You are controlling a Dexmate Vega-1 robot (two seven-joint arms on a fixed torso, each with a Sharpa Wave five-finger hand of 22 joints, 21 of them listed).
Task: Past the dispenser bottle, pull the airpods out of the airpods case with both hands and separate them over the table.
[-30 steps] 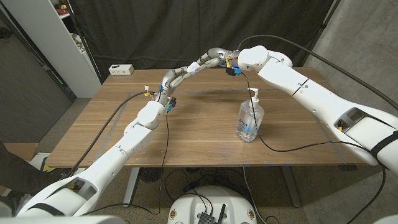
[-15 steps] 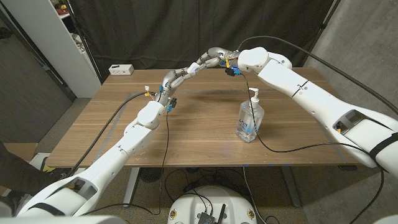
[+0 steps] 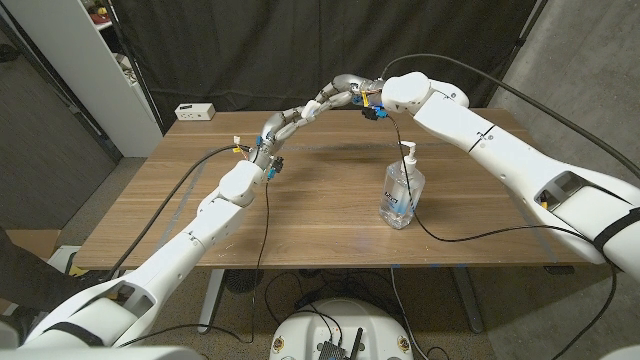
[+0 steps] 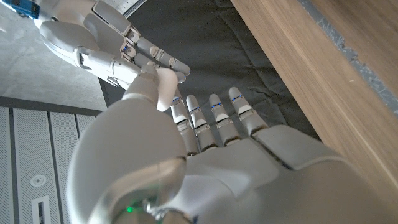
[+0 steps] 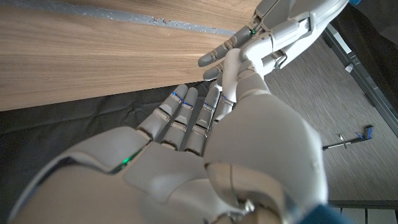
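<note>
Almost nothing has moved since the earlier frame — my left forearm has only eased slightly. At upper centre, my left hand (image 3: 283, 124) and right hand (image 3: 340, 93) meet fingertip to fingertip, pinching something small and white, likely the airpods (image 4: 165, 87); I cannot tell more. Right of centre stands the dispenser bottle (image 3: 402, 190). Pulling unevenly could drop one.

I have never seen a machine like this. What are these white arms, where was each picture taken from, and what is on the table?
This is a robot with two white arms, each ending in a hand with fingers. The wide picture comes from a camera on its head, looking down at the wooden table. The two close pictures come from cameras on each wrist. A clear dispenser bottle stands on the table. Beyond it, above the far edge, the left hand and right hand meet fingertip to fingertip. They seem to pinch something small and white; I cannot identify it.
</note>
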